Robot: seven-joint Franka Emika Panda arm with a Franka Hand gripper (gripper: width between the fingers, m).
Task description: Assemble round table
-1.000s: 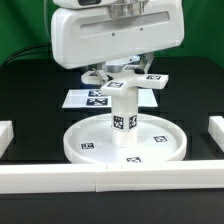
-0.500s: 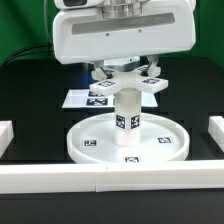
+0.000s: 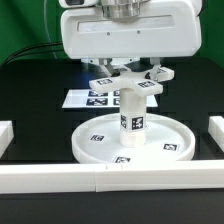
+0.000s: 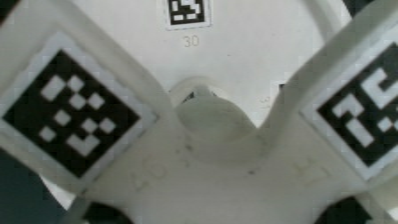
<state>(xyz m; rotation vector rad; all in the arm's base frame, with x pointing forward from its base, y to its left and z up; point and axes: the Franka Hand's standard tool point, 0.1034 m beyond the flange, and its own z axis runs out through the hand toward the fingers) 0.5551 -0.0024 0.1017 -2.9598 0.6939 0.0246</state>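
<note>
Gripping the base piece [image 3: 143,88] with the pincer [image 3: 131,72], closed tight on it from above. Keeping that piece right under the fingertips, pressed onto the top of the leg [image 3: 132,115]. Standing the leg straight up below the pincer, in the middle of the disc [image 3: 95,148], with the marker board [image 3: 80,98] lying flat farther back behind the pincer. Turned a good way since a second ago, swinging the tagged flaps of the base piece round to other sides of the pincer. Slid over too, toward the exterior view's right, and dragged the leg and the disc along the table with it. Looks like twisting the base piece onto the leg, so probably the last joining step of the round table. Brings a small worry, though: with nothing pinning the disc down, maybe just pushing and turning the whole table and not tightening much. Up close in the wrist view, only two tagged flaps and a round bump between them, maybe the leg's top. Cannot tell from there how far on the piece sits. Best to keep twisting gently and watch for more sliding.
</note>
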